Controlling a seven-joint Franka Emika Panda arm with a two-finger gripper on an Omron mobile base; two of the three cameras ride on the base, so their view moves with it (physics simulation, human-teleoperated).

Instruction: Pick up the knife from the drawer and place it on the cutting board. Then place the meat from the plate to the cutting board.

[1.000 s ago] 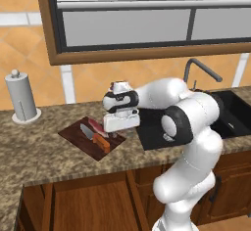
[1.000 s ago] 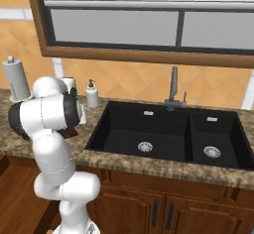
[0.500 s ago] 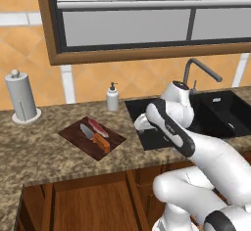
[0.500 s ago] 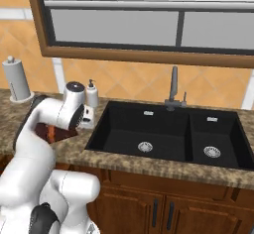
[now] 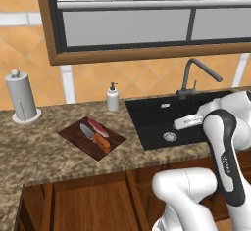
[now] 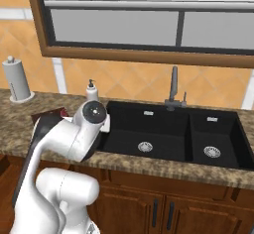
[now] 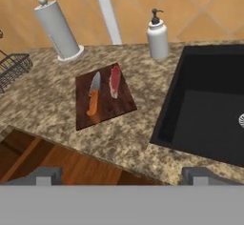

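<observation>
Ahead of the wide-spread, empty gripper and off to its left, well apart, lies the cutting board with the knife and meat side by side, long axes running away from the hand.

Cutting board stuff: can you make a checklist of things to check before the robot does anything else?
1. Knife lies on the cutting board: ok.
2. Meat lies on the board beside the knife: ok.
3. Knife and meat both fully inside the board's edges: ok.
4. Gripper holds nothing, fingertips wide apart: ok.
5. Gripper is drawn back from the board, touching nothing on it: ok.
6. Drawer pushed shut again: cannot tell, since its front does not show plainly.
</observation>
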